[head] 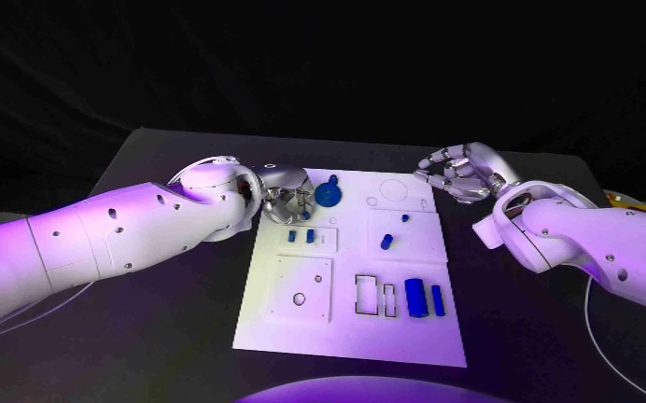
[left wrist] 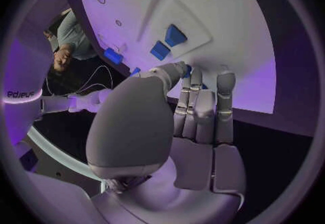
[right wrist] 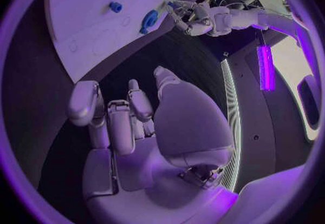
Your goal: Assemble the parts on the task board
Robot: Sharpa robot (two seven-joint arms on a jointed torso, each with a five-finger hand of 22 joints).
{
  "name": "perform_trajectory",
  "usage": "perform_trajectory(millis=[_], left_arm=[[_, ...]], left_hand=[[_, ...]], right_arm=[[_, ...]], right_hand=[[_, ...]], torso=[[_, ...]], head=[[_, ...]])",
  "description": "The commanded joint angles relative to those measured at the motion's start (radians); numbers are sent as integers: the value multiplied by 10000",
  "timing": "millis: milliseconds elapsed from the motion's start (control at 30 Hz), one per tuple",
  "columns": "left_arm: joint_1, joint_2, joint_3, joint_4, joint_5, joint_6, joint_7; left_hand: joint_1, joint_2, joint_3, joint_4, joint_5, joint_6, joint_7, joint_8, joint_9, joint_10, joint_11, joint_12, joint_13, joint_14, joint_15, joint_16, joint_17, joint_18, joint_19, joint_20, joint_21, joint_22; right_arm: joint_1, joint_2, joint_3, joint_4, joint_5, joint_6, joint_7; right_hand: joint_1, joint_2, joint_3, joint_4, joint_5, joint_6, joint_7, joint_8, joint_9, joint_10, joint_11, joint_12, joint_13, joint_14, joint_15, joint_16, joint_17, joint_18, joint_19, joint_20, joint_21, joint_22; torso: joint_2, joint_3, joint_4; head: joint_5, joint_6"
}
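The white task board (head: 353, 333) lies in the middle of the black table. My left hand (head: 286, 196) is at the board's far left corner and beside a round blue part (head: 330, 194), which stands on the board; blue shows at the thumb tip (left wrist: 186, 70). The right wrist view has the same round part (right wrist: 149, 20) beside the left hand (right wrist: 196, 17). My right hand (head: 460, 173) hovers just off the board's far right corner, fingers loosely bent, holding nothing. Small blue parts (head: 301, 234) and a small blue peg (head: 386, 241) sit mid-board.
A blue cylinder (head: 426, 298) and a thinner blue piece (head: 389, 296) lie at the board's near right beside a rectangular slot (head: 366, 294). A square panel with a round hole (head: 301, 298) is at the near left. Bare black table (head: 161, 347) surrounds the board.
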Motion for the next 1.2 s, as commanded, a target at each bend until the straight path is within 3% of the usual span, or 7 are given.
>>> perform_trajectory(millis=[33, 733, 900, 933, 1100, 1133, 1200], left_arm=[[-18, -2, -20, -15, -77, 302, -71], [-17, -58, -20, -12, -28, 5, -156], [-18, -151, -14, 20, -31, -170, -177], [-18, -181, -2, 28, -17, -245, -162], [-16, -381, 122, 56, 449, -833, 26], [-14, -435, 153, 63, 650, -979, 79], [-11, -529, 200, 75, 1003, -1155, 146]], left_hand=[[-123, -54, -12, 30, -56, -327, 72, -223, -103, 7, 53, -190, -2, 18, 0, 23, -53, -46, -89, 2, -82, -144], [-281, -331, -52, 157, -44, -1298, 197, -995, -475, 32, 117, -653, -2, -177, 60, -91, -382, 20, -290, 69, -392, -543], [-277, -332, -55, 167, -41, -1317, 212, -1023, -498, -3, 147, -705, -5, -243, 75, -143, -524, 53, -407, 75, -498, -714], [-279, -331, -54, 186, -42, -1221, 234, -989, -502, -113, 200, -792, -18, -400, 116, -267, -830, 98, -605, 98, -673, -983], [-383, -347, -62, 338, -66, -948, 329, -870, -519, -552, 363, -1060, -108, -1455, 253, -1230, -2874, 139, -906, 224, -1044, -1324], [-373, -374, -61, 375, -80, -937, 342, -867, -550, -623, 378, -1088, -117, -2022, 277, -1833, -3924, 150, -1019, 247, -1239, -1438], [-324, -360, -32, 390, -73, -939, 347, -870, -583, -750, 410, -1138, -143, -2196, 281, -2143, -4082, 149, -1100, 262, -1426, -1555]], right_arm=[[-6, -2, 2, 15, -103, 23, 65], [-6, -28, 2, 18, -117, 34, 41], [-6, -34, 1, -22, -225, 217, 24], [-6, -35, 1, -43, -276, 294, 15], [-6, -44, 1, -152, -706, 937, -24], [-6, -42, 1, -185, -895, 1137, -56], [-6, -42, 1, -237, -1272, 1478, -140]], right_hand=[[-3, 76, -64, 21, 39, -91, -2, 26, -9, -65, 30, -25, -7, 412, -46, -57, -12, 114, -47, 13, -35, -8], [0, 71, -77, 19, 38, -102, 0, 33, -12, -120, 31, -83, -76, 399, -46, -79, -63, 128, -78, 13, -95, -50], [253, 83, -56, -7, -22, -146, 0, 125, -37, -1901, 28, -2251, -2369, 249, -41, -278, -446, 211, -322, 21, -530, -324], [482, 63, 18, -51, -138, -108, -18, 184, -45, -2760, 18, -3513, -3649, 143, -46, -419, -714, 267, -485, 13, -814, -507], [1611, -101, 932, -328, -801, 113, -3, 205, -179, -3207, 10, -5616, -5400, -121, -76, -838, -1493, 353, -737, -15, -1355, -794], [1770, -240, 1256, -348, -951, 175, 25, 164, -237, -3135, 48, -6222, -5937, -132, -50, -891, -1582, 357, -744, -11, -1406, -806], [1946, -482, 1838, -388, -1091, 376, 44, 140, -314, -2960, 82, -7234, -6830, -121, -16, -933, -1659, 368, -740, 1, -1470, -809]], torso=[[0, -2, 5], [5, -5, -1], [-6, -11, -4], [-7, -12, -4], [-11, -12, 1], [-14, -9, -3], [-23, -8, -3]], head=[[-1, 2], [14, 15], [10, 37], [5, 46], [-41, 106], [-51, 116], [-72, 135]])
